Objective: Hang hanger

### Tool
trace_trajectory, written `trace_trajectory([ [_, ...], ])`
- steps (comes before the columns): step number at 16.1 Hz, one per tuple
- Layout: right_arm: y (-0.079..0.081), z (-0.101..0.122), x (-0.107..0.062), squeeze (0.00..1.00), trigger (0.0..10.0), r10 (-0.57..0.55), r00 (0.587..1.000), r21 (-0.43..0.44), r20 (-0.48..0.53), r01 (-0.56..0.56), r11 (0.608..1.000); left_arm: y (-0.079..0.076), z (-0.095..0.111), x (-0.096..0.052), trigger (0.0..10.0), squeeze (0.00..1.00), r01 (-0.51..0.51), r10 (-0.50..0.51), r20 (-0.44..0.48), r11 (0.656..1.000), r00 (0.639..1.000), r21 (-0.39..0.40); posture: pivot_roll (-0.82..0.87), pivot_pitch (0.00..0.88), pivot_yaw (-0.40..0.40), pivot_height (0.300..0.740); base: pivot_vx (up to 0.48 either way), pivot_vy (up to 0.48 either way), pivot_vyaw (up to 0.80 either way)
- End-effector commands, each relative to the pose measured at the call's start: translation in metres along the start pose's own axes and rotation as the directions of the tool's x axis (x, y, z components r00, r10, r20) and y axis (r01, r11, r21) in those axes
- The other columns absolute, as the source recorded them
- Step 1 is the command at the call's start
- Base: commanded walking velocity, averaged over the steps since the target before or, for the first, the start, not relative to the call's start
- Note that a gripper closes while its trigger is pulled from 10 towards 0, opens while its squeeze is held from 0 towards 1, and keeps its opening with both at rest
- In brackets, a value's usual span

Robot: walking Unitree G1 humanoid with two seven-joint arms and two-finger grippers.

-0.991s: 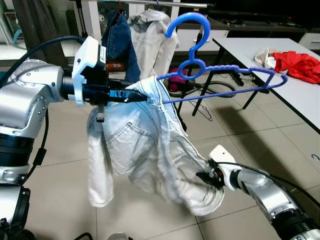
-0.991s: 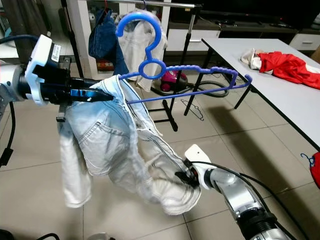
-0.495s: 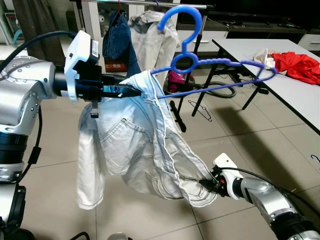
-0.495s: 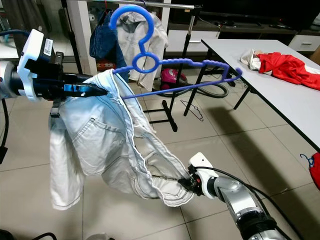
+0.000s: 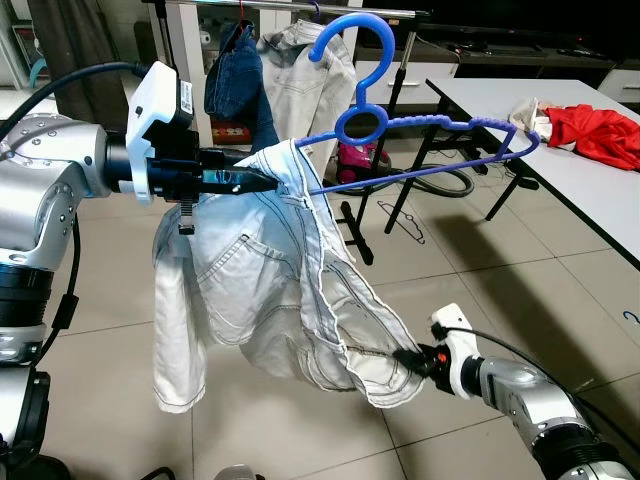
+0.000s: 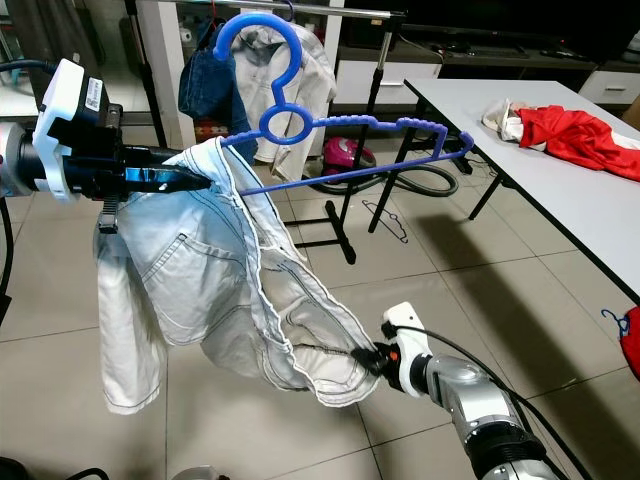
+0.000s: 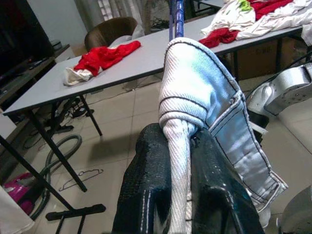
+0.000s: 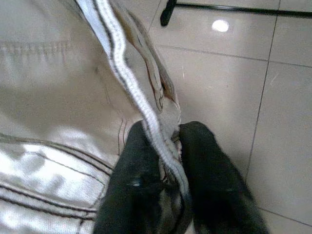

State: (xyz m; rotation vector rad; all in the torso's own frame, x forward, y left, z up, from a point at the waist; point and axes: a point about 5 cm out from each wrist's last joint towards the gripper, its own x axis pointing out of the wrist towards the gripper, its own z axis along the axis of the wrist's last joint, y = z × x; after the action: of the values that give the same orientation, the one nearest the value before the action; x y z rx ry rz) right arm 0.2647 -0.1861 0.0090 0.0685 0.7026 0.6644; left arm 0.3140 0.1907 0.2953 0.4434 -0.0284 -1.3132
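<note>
Down low and closest, the right gripper (image 5: 412,358) is pinching the waistband of a pair of pale denim trousers (image 5: 270,290), its two black fingers (image 8: 141,170) pressed together on a fold of the cloth just above the tiled floor (image 5: 470,270). From there the trousers are stretching up and across toward the robot's left, hanging in loose folds with one leg dangling free.

Higher up, the left gripper (image 5: 262,181) is reaching in level from the robot's left, its fingers (image 7: 156,190) clamping a bunched ridge of the trousers' upper edge between them. Right at that grip, one end of the blue hanger (image 5: 420,125) is sitting under the denim, so the cloth is draping over that arm of it. The rest of the hanger is sticking out bare toward the robot's right, tilted, with its hook (image 5: 360,45) curving up in the air and not resting on anything.

Beyond it, a white table (image 5: 560,150) is standing on the right with a red garment (image 5: 595,125) lying in a heap on top. A wire hanger (image 5: 400,220) is lying on the tiles near the table's legs. At the back, a clothes rail (image 5: 300,8) is carrying a dark blue denim garment (image 5: 235,85) and a light jacket (image 5: 310,80), both hanging behind the blue hook.
</note>
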Motion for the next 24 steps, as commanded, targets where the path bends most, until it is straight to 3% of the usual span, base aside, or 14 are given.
trace_trajectory([
  [1,-0.006,0.008,-0.003,0.00,0.0,-0.017,0.999,0.022,0.027,0.016,1.000,0.003,0.014,-0.003,0.0,0.00,-0.023,0.022,0.030,0.998,0.999,0.058,0.08,0.000,-0.111,0.740,0.000,0.000,0.00],
  [6,-0.008,0.011,-0.005,0.00,0.0,-0.038,0.997,0.066,0.067,0.033,0.997,0.004,0.011,-0.002,0.0,0.00,-0.031,0.030,0.024,0.998,0.999,0.054,0.08,0.000,-0.110,0.740,0.000,0.000,0.00],
  [9,-0.019,0.029,-0.010,0.00,0.0,-0.164,0.974,0.137,0.159,0.142,0.980,-0.004,-0.005,0.001,0.0,0.00,-0.022,0.023,-0.033,0.999,0.999,0.038,0.08,0.000,-0.108,0.740,0.000,0.000,0.00],
  [13,-0.042,0.075,-0.032,0.00,0.0,-0.369,0.869,0.350,0.329,0.251,0.903,-0.041,-0.052,0.021,0.0,0.00,0.047,-0.054,-0.101,0.997,0.993,-0.068,0.08,0.000,-0.095,0.740,0.000,0.000,0.00],
  [15,-0.044,0.090,-0.037,0.00,0.0,-0.383,0.851,0.377,0.360,0.243,0.894,-0.059,-0.065,0.029,0.0,0.00,0.083,-0.096,-0.107,0.989,0.990,-0.118,0.08,0.000,-0.094,0.740,0.000,0.000,0.00],
  [20,-0.053,0.096,-0.037,0.00,0.0,-0.430,0.851,0.401,0.302,0.296,0.867,-0.075,-0.079,0.035,0.0,0.00,0.097,-0.118,-0.148,0.986,0.982,-0.138,0.08,0.000,-0.097,0.740,0.000,0.000,0.00],
  [24,-0.075,0.107,-0.055,0.00,0.0,-0.533,0.790,0.510,0.303,0.339,0.791,-0.095,-0.104,0.022,0.0,0.00,0.094,-0.135,-0.321,0.986,0.938,-0.141,0.07,0.000,-0.093,0.740,0.000,0.000,0.00],
])
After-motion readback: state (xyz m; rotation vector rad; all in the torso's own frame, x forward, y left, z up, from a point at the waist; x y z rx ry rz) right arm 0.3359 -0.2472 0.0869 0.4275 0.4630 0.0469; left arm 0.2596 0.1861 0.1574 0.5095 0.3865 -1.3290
